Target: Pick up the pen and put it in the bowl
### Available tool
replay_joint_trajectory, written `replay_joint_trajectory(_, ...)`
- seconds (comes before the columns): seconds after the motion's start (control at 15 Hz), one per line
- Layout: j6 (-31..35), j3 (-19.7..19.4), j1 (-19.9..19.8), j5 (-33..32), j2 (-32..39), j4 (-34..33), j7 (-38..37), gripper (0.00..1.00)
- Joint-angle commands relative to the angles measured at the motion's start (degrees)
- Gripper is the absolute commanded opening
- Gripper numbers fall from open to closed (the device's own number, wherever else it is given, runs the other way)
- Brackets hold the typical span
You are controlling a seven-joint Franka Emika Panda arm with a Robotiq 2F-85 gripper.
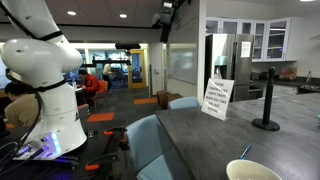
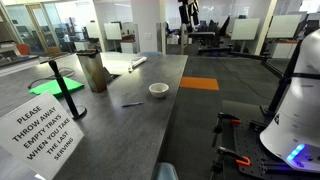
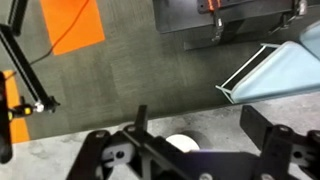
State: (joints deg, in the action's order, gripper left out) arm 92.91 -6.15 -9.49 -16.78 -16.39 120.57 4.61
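Gripper (image 3: 185, 165) spread wide and holding nothing, up above the table (image 2: 150, 135) edge | pen (image 2: 132, 104) lies flat on the tabletop, just beside the bowl (image 2: 158, 90), apart from it | wrist view: white bowl shows between my fingers (image 3: 100, 155) | sign (image 2: 45, 130) stands at the near end.

The pen (image 2: 132, 104), a very thin, short, dark bluish stick, lies flat on the dark grey counter (image 2: 150, 130). It is about midway along the counter's length and some way in from the long edge that borders the carpeted floor. The bowl (image 2: 159, 90), wide, round and cream-white with a smooth plain rim, stands upright nearer that same edge. The pen lies outside the bowl, near it but not touching. In an exterior view the bowl (image 1: 252, 171) is cut off by the picture's bottom edge.
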Motion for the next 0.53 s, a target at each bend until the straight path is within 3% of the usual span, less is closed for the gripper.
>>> replay_joint_trajectory(0.0, 5.08, -1.05, 2.33, -0.71, 7.39, -4.36, 7.24, 1.0)
replay_joint_trajectory(0.47, 21.53, -0.09, 1.82, 3.33, 23.35, -10.43, 29.03, 1.0)
